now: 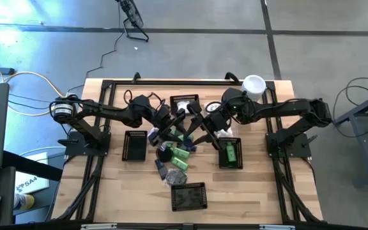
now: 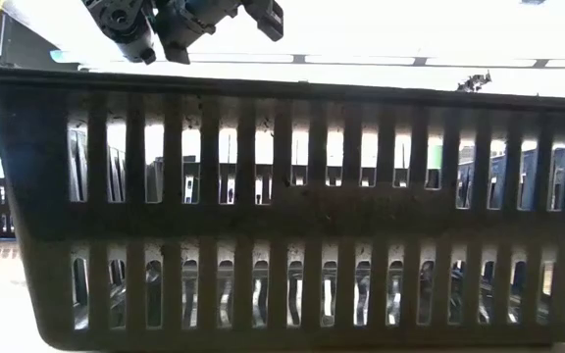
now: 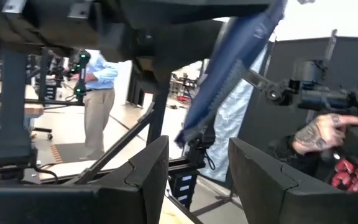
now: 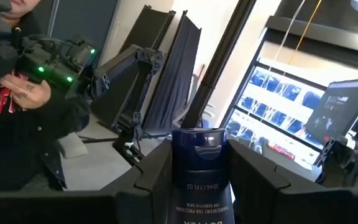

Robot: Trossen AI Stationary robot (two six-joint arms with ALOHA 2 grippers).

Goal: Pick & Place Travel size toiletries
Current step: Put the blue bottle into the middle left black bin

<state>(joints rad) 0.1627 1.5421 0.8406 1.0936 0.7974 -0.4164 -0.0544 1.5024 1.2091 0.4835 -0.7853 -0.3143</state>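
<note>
Slatted black basket (image 2: 282, 211) fills the low view, hard against the lens; arm parts show above its rim.

Right gripper (image 4: 199, 186): closed on a dark blue bottle (image 4: 200, 174), clamped between both fingers. Bottle's long axis runs straight out along the fingers, cap end leading, printed label toward the wrist. From above, this gripper (image 1: 204, 125) is raised over the middle of the worktop (image 1: 254, 191), arm reaching in from the right.

Left gripper (image 3: 197, 168): fingers apart, nothing seen between them. A dark blue crinkled packet (image 3: 229, 81) hangs just ahead, long axis roughly upright; what carries it, cannot tell. From above, the left gripper (image 1: 171, 121) is close beside the right one.

Below both: loose pile of toiletries (image 1: 176, 153), green bottles and dark pieces, lying at mixed angles. Right-hand basket (image 1: 230, 153) holds a green bottle (image 1: 232, 153), long axis near-to-far. Left basket (image 1: 134, 145), far basket (image 1: 184, 102), near basket (image 1: 188, 196). White-lidded canister (image 1: 253, 84) at far right.

Two people (image 3: 98, 99) in the room beyond.
</note>
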